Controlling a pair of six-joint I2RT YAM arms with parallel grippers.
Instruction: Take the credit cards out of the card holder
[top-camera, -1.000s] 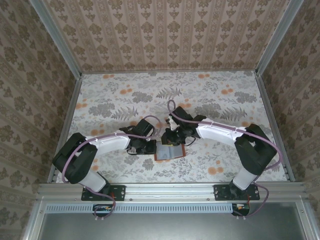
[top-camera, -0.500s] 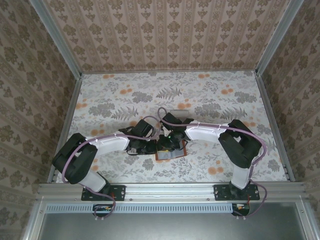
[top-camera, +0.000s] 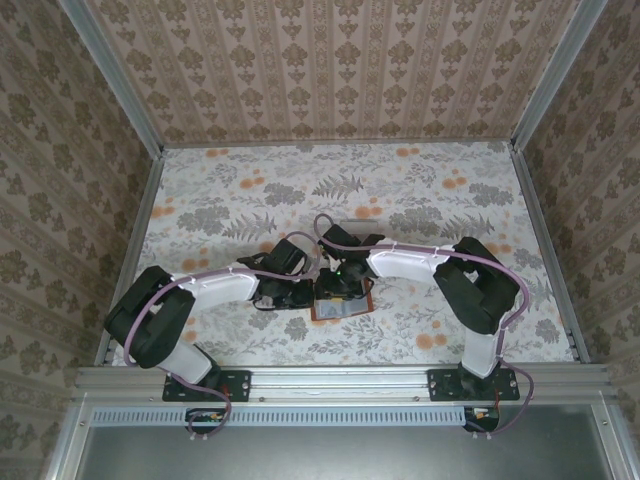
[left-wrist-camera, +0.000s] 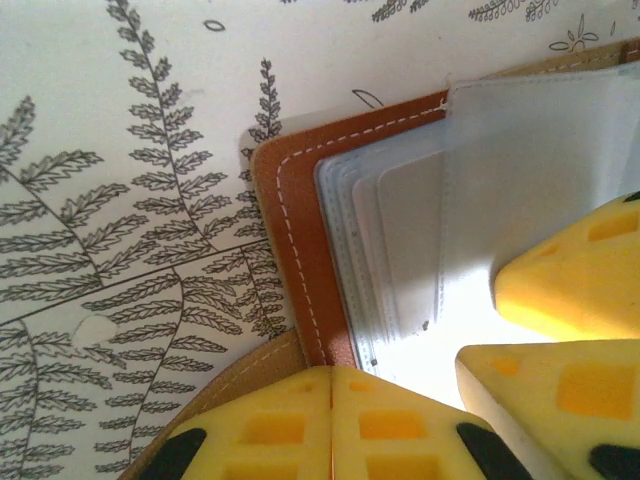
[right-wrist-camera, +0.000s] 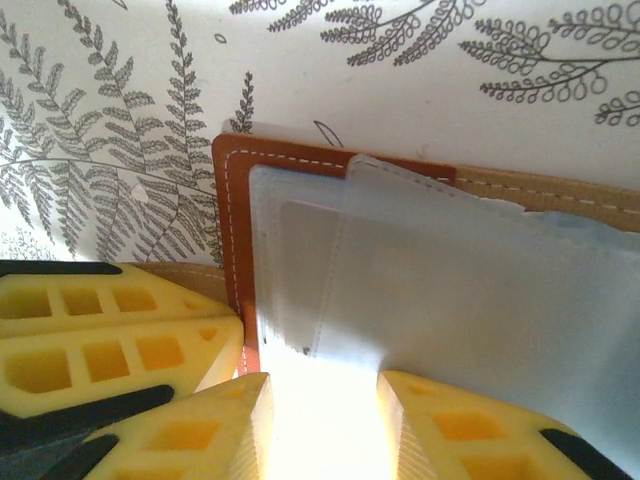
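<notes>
Down at the bottom edge of the overhead view, the two arms are bolted to a metal rail (top-camera: 340, 378), and both reach in toward the middle of the frame. There the card holder (top-camera: 342, 306) lies spread open on the flowered counter (top-camera: 430, 190), brown stitched leather around the outside and clear sleeves (right-wrist-camera: 470, 290) inside.

The left gripper (left-wrist-camera: 332, 372) sits on the holder's left side. Seen from its own wrist, it is closed up tight, its fingers (left-wrist-camera: 270, 430) pressed together at the bottom of the frame with the tips against the leather edge. I can't tell whether any leather is pinched between them.

The right gripper (right-wrist-camera: 320, 385) is just beside it, over the sleeves. Its two fingers stand apart at the bottom of its wrist view, a bright gap between them, and they aren't clamped on anything I can make out.

A pale grey card (left-wrist-camera: 408, 235) shows through the plastic, tucked inside its sleeve.

Past the holder the counter runs on to the patterned walls (top-camera: 340, 70) at the top of the frame.
</notes>
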